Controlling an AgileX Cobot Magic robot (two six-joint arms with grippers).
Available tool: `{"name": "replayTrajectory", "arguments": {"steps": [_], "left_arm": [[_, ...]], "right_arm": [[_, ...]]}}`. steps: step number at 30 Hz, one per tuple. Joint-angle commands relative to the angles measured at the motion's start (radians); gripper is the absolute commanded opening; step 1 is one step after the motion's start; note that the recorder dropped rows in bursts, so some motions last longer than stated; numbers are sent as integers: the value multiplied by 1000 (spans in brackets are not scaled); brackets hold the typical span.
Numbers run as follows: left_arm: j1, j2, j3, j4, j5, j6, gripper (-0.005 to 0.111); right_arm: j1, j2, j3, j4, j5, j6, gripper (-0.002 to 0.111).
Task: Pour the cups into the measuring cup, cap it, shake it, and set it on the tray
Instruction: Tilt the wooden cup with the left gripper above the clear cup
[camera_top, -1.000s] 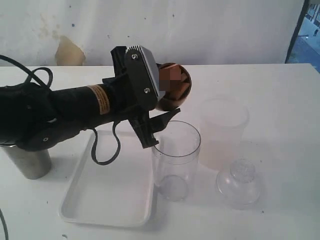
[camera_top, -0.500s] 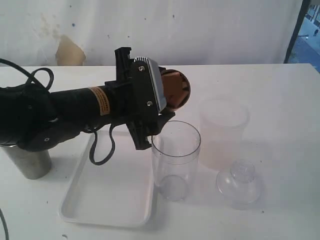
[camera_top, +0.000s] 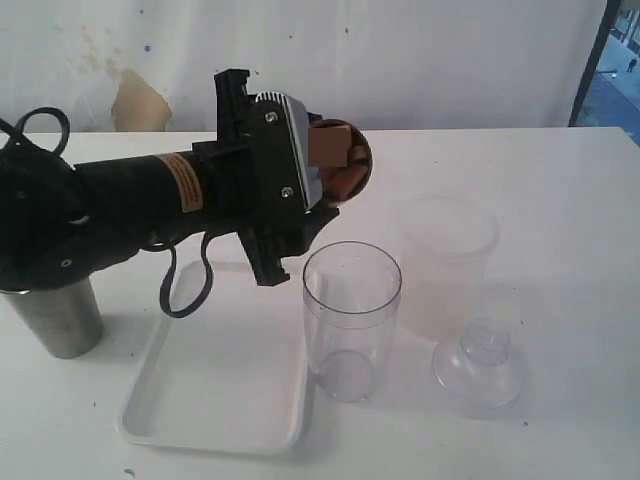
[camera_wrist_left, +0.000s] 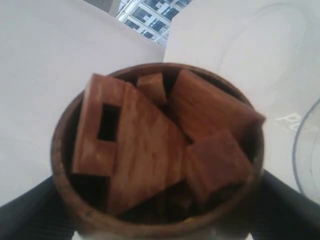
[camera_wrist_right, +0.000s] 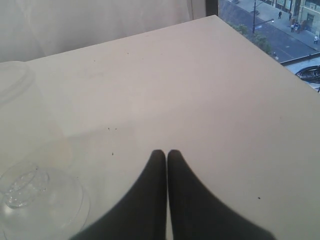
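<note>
My left gripper (camera_top: 335, 190) is shut on the brown wood-grain cup (camera_top: 347, 163), which hangs tipped on its side above and just behind the measuring cup (camera_top: 352, 320). Several wooden blocks (camera_wrist_left: 150, 145) fill the brown cup (camera_wrist_left: 57, 165), and its mouth faces right. The clear measuring cup stands upright beside the tray (camera_top: 215, 400), apparently empty. At the far left the steel tumbler (camera_top: 62, 320) stands under my left arm. My right gripper (camera_wrist_right: 167, 152) is shut and empty, high over bare table; it does not show in the exterior view.
A frosted container (camera_top: 447, 265) stands right of the measuring cup. In front of it a clear dome lid (camera_top: 478, 365) rests on the table, also near my right gripper (camera_wrist_right: 35, 200). The table's far edge lies beyond the right gripper.
My left gripper has risen a little and drawn back to the left with the brown cup, rolling it. The lower finger has moved away from the measuring cup's rim. The right gripper is unchanged.
</note>
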Motion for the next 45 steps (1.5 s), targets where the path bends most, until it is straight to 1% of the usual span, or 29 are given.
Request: {"name": "replayTrajectory", "arguments": {"steps": [1, 6, 9, 16, 22, 29, 35, 40, 45], "left_arm": [[-3, -14, -3, -6, 54, -2, 0], [-3, -14, -3, -1, 64, 11, 0], [-3, -14, -3, 43, 64, 48, 0], [-3, -14, -3, 83, 42, 50, 0], [-3, -14, -3, 86, 1, 99, 0], [-3, -14, -3, 86, 3, 182, 0], [-3, -14, -3, 86, 3, 188, 0], [-3, -14, -3, 86, 3, 271, 0], [-5, -14, -3, 60, 3, 275, 0]], "right_arm": [[3, -5, 3, 0, -13, 4, 0], [3, -5, 3, 0, -13, 4, 0], [3, -5, 3, 0, -13, 4, 0], [3, -5, 3, 0, -13, 4, 0], [3, -5, 3, 0, -13, 4, 0], [3, -5, 3, 0, -13, 4, 0], [3, -5, 3, 0, -13, 4, 0], [3, -5, 3, 0, -13, 4, 0], [3, -5, 3, 0, -13, 4, 0]]}}
